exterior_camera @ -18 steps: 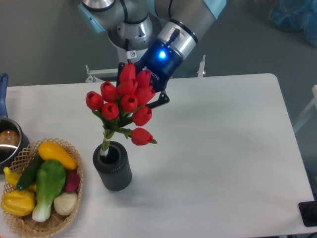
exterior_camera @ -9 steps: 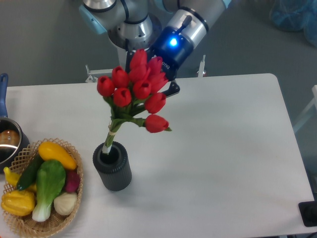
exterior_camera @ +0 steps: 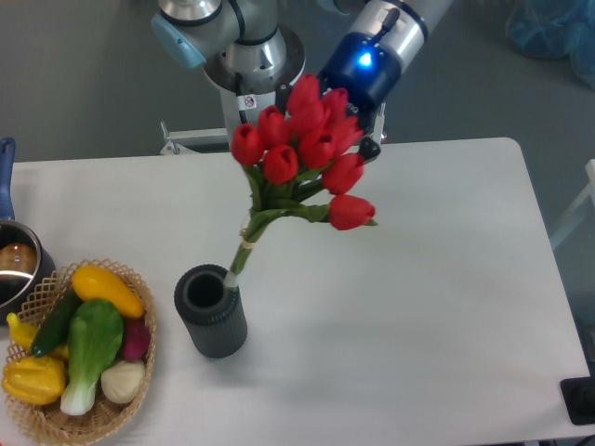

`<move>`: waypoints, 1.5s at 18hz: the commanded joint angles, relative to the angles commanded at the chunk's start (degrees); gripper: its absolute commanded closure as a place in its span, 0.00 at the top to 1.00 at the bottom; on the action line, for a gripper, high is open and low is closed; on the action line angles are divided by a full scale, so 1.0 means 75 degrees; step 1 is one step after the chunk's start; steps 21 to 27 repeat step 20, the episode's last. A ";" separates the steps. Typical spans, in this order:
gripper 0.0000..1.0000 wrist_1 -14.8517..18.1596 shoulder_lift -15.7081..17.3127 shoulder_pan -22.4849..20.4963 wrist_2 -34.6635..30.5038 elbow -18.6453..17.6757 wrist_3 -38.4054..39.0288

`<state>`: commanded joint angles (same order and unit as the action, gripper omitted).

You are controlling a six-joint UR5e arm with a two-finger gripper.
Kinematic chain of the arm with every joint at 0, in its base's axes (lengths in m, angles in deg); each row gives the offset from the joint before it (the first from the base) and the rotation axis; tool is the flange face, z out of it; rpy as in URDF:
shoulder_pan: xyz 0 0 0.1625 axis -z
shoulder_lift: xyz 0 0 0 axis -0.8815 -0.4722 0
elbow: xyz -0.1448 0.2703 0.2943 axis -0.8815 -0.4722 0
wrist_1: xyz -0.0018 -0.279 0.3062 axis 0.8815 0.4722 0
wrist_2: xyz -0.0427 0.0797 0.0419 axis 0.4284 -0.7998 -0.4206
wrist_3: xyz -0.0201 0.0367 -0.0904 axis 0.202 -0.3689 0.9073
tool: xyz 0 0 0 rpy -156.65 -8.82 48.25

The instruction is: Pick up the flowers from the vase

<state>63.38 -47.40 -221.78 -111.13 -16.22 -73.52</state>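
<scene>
The flowers [exterior_camera: 305, 149], a bunch of red tulip buds on green stems tied low down, hang tilted in the air with the stem ends just over the right rim of the vase. The vase [exterior_camera: 211, 311] is short, dark grey and ribbed, standing upright on the white table at the lower left. My gripper [exterior_camera: 358, 139] sits behind the blooms at the top and is shut on the flowers; the buds hide most of its fingers.
A wicker basket [exterior_camera: 51, 413] with yellow, green and purple vegetables sits at the lower left corner. A metal pot [exterior_camera: 14, 265] with a blue handle is at the left edge. The robot base [exterior_camera: 246, 65] stands behind the table's far edge.
The gripper has risen and moved to the right with the flowers. The stems have come up out of the vase, their ends now at its right rim.
</scene>
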 joint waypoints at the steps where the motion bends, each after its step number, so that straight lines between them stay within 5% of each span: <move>1: 0.28 0.0012 0.0011 -0.0093 -0.0012 0.0000 -0.0129; 10: 0.28 0.0023 -0.0070 -0.0258 -0.1839 0.0047 -0.1055; 27: 0.28 0.0035 -0.0094 -0.0399 -0.2133 -0.0035 -0.1255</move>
